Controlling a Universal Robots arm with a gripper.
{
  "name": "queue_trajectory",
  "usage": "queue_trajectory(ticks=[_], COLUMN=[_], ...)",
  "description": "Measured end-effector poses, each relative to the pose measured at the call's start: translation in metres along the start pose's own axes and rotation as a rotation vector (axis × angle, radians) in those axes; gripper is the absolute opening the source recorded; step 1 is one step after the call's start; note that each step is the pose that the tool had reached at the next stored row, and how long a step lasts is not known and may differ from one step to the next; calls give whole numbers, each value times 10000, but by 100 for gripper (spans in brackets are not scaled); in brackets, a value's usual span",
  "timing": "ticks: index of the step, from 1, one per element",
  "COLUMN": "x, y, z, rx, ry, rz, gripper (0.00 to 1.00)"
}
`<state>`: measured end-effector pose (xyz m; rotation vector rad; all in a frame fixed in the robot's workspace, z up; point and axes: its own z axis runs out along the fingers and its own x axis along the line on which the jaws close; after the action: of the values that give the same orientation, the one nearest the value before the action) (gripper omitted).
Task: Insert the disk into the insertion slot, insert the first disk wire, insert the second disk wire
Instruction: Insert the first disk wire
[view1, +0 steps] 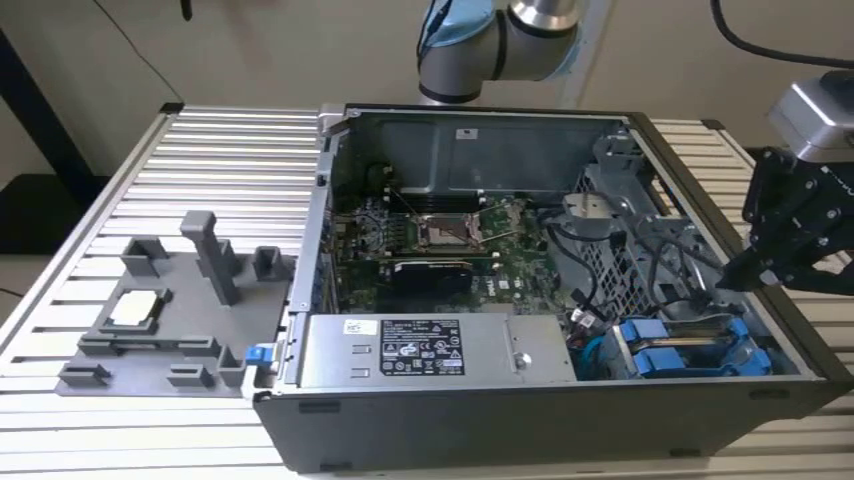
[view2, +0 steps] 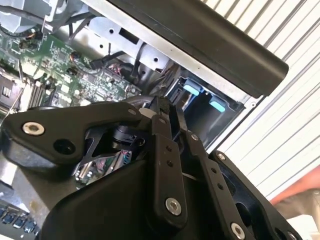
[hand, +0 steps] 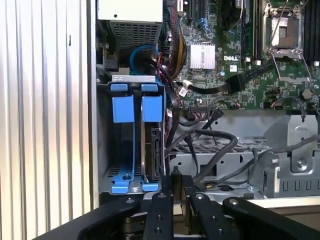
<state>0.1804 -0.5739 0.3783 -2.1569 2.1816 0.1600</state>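
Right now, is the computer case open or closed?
Open: the computer case lies with its side uncovered, so the motherboard inside shows.

A power-supply box (view1: 420, 352) sits beside the green motherboard (view1: 501, 232), a grey fixture (view1: 187, 300) on the ribbed table (view1: 227, 150)

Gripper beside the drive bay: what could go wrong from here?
Loose black cables lie right beside the insertion slot; the gripper could snag or pinch one. The gripper hangs close to the case rim; a sideways move might strike it.
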Motion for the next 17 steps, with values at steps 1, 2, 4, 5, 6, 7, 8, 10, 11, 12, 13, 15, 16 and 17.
queue_trajectory(ticks=[1,2,4,5,6,7,8,10,11,12,13,15,16,17], x=[2,3,4,4,4,5,5,5,5,5,3,2,2,2], y=[26,48,72,74,73,75,78,87,99,115,131,158,169,176], z=[12,21,29,30,32,34,39,58,65,75,87,114,128,142], rx=[37,70,119,132,145,164,204,302,341,392,448,549,597,643], ry=[11,31,142,262,388,511,573,617,649,672,682,689,693,696], rz=[-4,-8,-11,-11,-15,-16,-16,-26,-30,-35,-39,-47,-52,-56], gripper=[19,19,19,19,19,19,19,19,19,19,19,19,19,19])
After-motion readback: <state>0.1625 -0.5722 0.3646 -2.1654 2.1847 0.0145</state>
